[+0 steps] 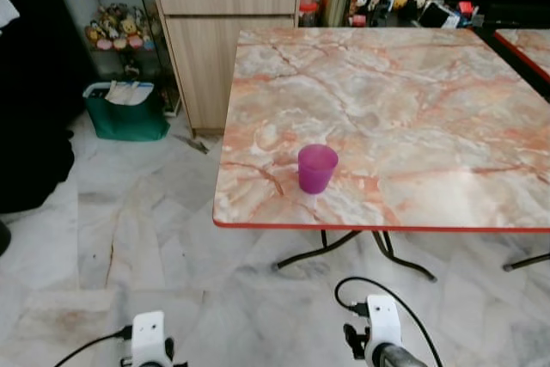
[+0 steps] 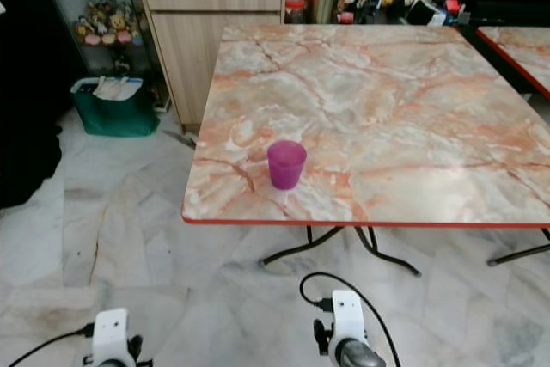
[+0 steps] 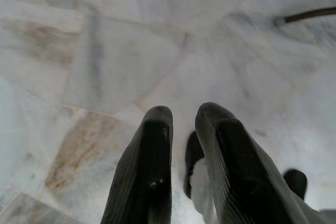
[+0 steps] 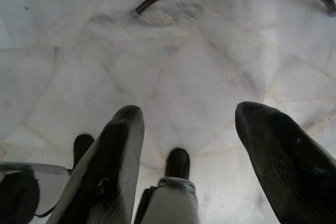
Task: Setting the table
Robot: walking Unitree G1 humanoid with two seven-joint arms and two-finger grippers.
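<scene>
Cup (image 1: 317, 168) stands near the desk (image 1: 412, 109) front edge; left gripper (image 3: 181, 129) jaws nearly together, right gripper (image 4: 189, 124) jaws spread, both empty over floor; approach judged next.

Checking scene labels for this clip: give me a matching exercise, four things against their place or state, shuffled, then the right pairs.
Things:
1. purple cup
2. green bin
3. left gripper
4. right gripper

Places or states:
A. fingers nearly together, over the floor
B. on the floor beside the wooden cabinet
C. fingers spread wide, over the floor near the table's legs
D. upright on the marble table, near its front edge

Pairs: 1-D, 2-B, 3-A, 4-C
</scene>
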